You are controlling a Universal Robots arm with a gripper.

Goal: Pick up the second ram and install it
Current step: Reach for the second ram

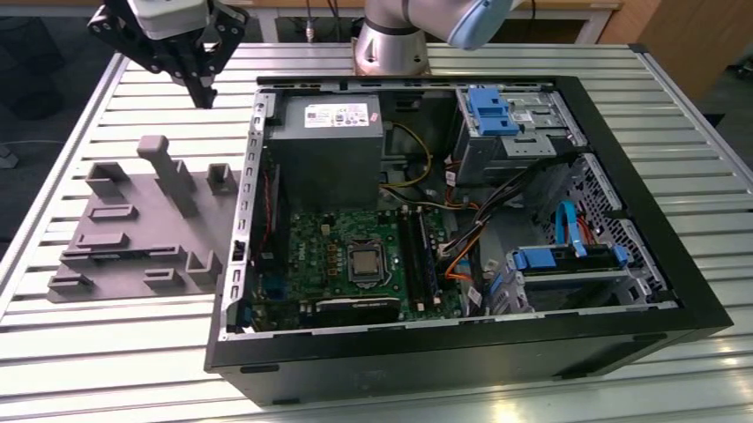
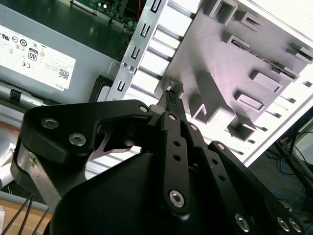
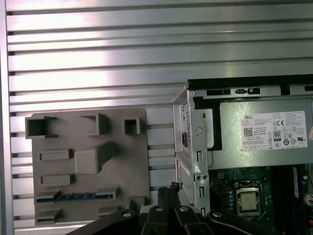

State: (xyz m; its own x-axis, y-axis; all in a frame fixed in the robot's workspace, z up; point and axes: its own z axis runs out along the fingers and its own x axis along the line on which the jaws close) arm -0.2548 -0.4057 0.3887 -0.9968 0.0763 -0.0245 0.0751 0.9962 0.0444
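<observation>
The second ram (image 3: 73,196) shows edge-on as a thin blue-green strip lying in a long slot of the grey holder plate (image 3: 88,127). My gripper (image 1: 204,95) hangs above the table at the exterior view's upper left, past the holder plate (image 1: 130,229) and beside the open computer case (image 1: 471,352). Its black fingers meet at the tips in both wrist views, gripper (image 2: 171,96) and gripper (image 3: 172,187), with nothing between them. The green motherboard (image 1: 341,256) lies inside the case, its long black memory slots (image 1: 421,256) beside the processor socket.
The grey power supply (image 1: 330,141) fills the case's far left corner by my gripper. Blue drive brackets (image 1: 488,110) and orange cables (image 1: 465,256) sit at the exterior view's right. Upright posts (image 1: 171,172) rise from the holder plate. The slatted metal table (image 1: 118,352) surrounds everything.
</observation>
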